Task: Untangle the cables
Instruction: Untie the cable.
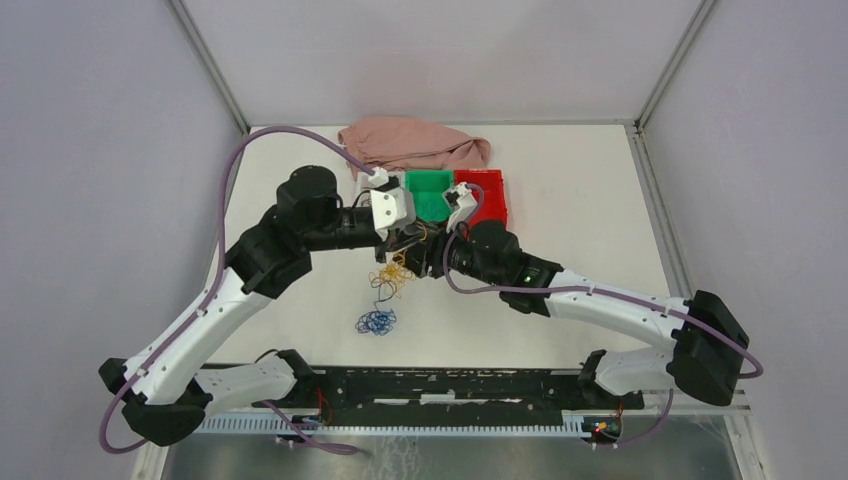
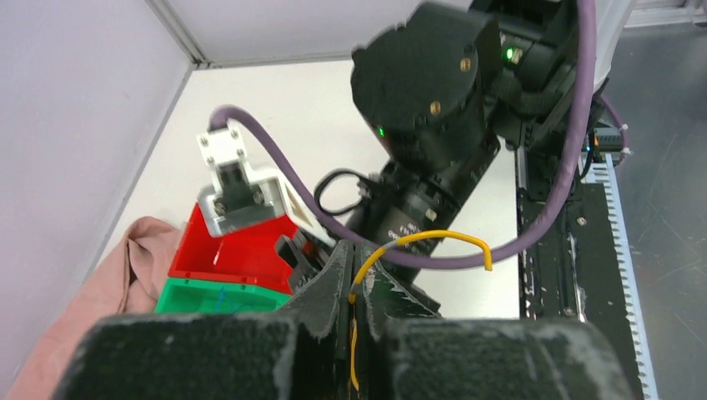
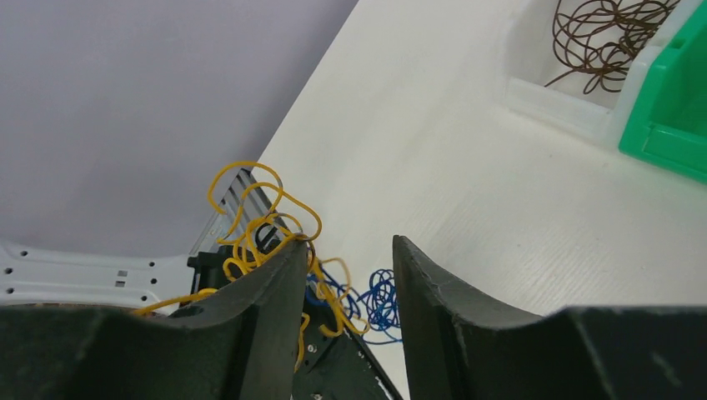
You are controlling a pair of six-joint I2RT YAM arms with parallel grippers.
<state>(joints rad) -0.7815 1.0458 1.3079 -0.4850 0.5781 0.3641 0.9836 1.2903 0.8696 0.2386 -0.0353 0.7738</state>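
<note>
My left gripper (image 2: pixel 363 257) is shut on a yellow cable (image 2: pixel 433 240), which arcs out to the right of its tips. In the top view this gripper (image 1: pixel 407 243) is raised above the table, tip to tip with my right gripper (image 1: pixel 431 258). A curly yellow cable bunch (image 1: pixel 392 276) hangs below them. A blue cable bunch (image 1: pixel 377 321) lies on the table nearer the bases. In the right wrist view my right gripper (image 3: pixel 348 243) is open. The yellow bunch (image 3: pixel 250 218) drapes over its left finger (image 3: pixel 267 292), and the blue bunch (image 3: pixel 382 302) shows between the jaws. Dark brown cables (image 3: pixel 602 33) lie in a white bin.
A green bin (image 1: pixel 430 190) and a red bin (image 1: pixel 487 196) stand side by side behind the grippers. A pink cloth (image 1: pixel 415 145) lies at the back. The white bin's wall (image 3: pixel 554 108) adjoins the green bin (image 3: pixel 671 108). Purple hoses (image 1: pixel 232 180) loop off both arms.
</note>
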